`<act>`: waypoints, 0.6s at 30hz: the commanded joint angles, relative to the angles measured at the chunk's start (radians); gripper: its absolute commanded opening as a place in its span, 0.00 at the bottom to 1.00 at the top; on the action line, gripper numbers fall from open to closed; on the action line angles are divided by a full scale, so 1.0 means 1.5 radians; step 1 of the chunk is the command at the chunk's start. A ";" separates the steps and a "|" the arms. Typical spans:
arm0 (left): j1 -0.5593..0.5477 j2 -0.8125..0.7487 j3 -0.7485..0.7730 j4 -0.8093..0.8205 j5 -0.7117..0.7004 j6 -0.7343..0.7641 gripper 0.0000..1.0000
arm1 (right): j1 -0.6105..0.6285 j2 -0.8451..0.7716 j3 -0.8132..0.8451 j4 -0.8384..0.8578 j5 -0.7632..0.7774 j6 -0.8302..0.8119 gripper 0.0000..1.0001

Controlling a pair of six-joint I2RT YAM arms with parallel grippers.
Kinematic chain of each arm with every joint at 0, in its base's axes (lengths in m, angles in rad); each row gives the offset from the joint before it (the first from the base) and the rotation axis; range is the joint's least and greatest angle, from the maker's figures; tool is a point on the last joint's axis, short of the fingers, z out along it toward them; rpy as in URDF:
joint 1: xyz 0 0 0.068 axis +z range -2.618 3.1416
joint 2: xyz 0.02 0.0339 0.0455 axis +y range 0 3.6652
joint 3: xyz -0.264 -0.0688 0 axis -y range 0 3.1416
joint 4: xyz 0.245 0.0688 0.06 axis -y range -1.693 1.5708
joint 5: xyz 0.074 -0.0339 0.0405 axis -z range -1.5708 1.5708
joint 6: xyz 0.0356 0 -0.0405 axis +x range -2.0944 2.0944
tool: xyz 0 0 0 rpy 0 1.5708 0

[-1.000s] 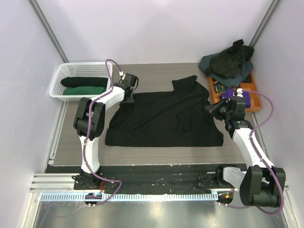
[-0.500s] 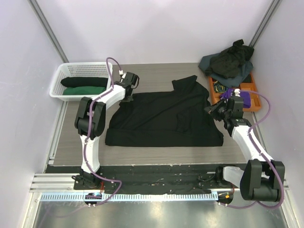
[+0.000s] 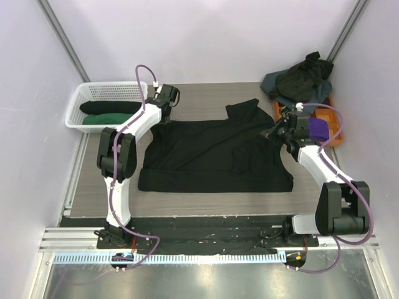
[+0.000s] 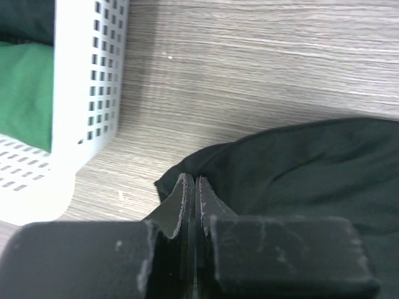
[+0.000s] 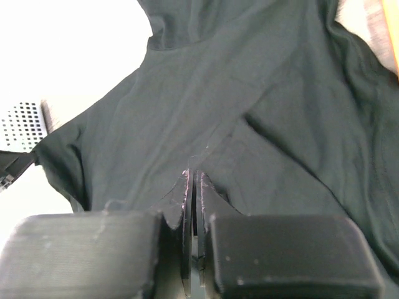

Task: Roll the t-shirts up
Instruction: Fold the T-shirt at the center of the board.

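Top external, set against a second ago: shows the left gripper drawn up the counter, holding the tee at its left shoulder, and closer to the basket. Shows the right gripper moved slightly up and inward as well, still beside the tray at the tee's right sleeve. Finds the tee itself pulled up at its left end, otherwise spread flat mid-counter between the two arms, with a small fold near its middle and no roll begun.

Left wrist: jaws clenched on the tee's edge, cloth pinched between them, bare wood beyond. Right wrist: jaws pressed together, low over the tee's chest, with no fabric seen caught or lifted.

Reads as smoothing finished and the left arm already moving the tee's edge, probably to start the roll. Leaves more to do after this one: a pile of tees at the far right corner, against two rolls already in the basket
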State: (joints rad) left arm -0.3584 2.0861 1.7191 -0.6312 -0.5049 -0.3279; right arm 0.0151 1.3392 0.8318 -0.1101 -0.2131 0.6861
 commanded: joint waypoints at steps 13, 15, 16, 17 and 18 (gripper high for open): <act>0.014 0.017 0.026 0.098 -0.058 0.181 0.00 | 0.054 0.311 0.333 -0.053 0.117 -0.119 0.19; 0.014 0.018 0.011 0.150 -0.052 0.215 0.00 | 0.054 0.339 0.382 -0.065 0.134 -0.134 0.21; 0.014 0.021 0.003 0.168 -0.050 0.243 0.00 | 0.055 0.362 0.411 -0.072 0.139 -0.140 0.22; 0.014 0.022 -0.009 0.186 -0.050 0.257 0.00 | 0.054 0.375 0.424 -0.076 0.165 -0.152 0.22; 0.014 0.025 -0.014 0.217 -0.050 0.284 0.00 | 0.054 0.385 0.435 -0.078 0.171 -0.156 0.22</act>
State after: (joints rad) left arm -0.3443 2.1227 1.7241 -0.4992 -0.5667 -0.0559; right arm 0.0917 1.8797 1.3785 -0.2096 -0.0547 0.5213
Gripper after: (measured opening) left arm 0.012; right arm 0.218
